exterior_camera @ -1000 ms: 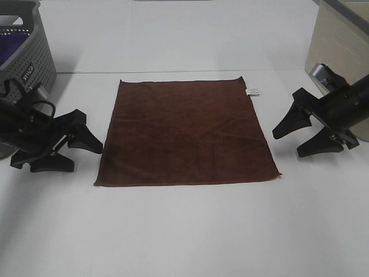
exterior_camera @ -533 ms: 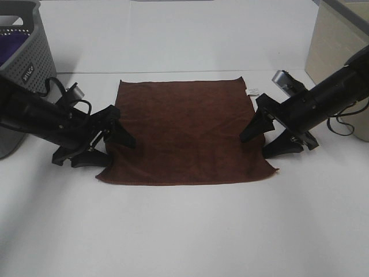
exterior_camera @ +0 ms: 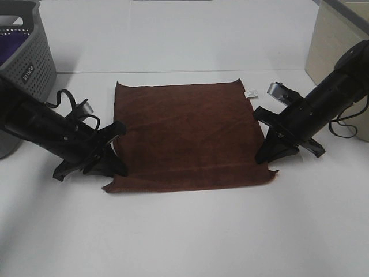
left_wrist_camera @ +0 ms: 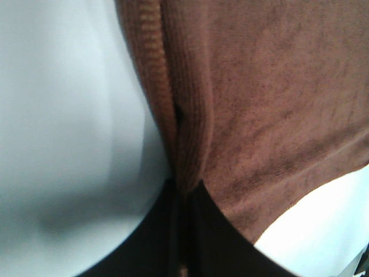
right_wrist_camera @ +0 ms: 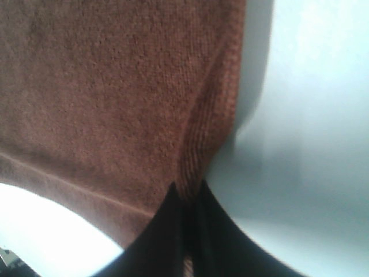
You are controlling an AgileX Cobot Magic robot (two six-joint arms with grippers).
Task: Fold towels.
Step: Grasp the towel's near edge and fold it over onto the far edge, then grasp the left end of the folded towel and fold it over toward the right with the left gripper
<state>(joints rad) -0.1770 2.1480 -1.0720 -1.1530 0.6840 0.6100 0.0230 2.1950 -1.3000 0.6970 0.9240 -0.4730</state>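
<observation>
Both arms have come in from the sides and clamped down. From the high camera, the left pincer (exterior_camera: 117, 165) bites the left hem of the reddish-brown towel (exterior_camera: 187, 135) near its front corner. The right pincer (exterior_camera: 263, 157) bites the right hem likewise, and the towel lies flat on the white counter (exterior_camera: 184, 236) between them. The left wrist view shows the towel's hem (left_wrist_camera: 187, 144) bunched into a ridge that runs into the closed tips. The right wrist view shows the same pinch on the stitched edge (right_wrist_camera: 199, 150). Both holds look shallow, so I'd raise the two sides together, evenly and taut, and carry the front edge toward the far one.
</observation>
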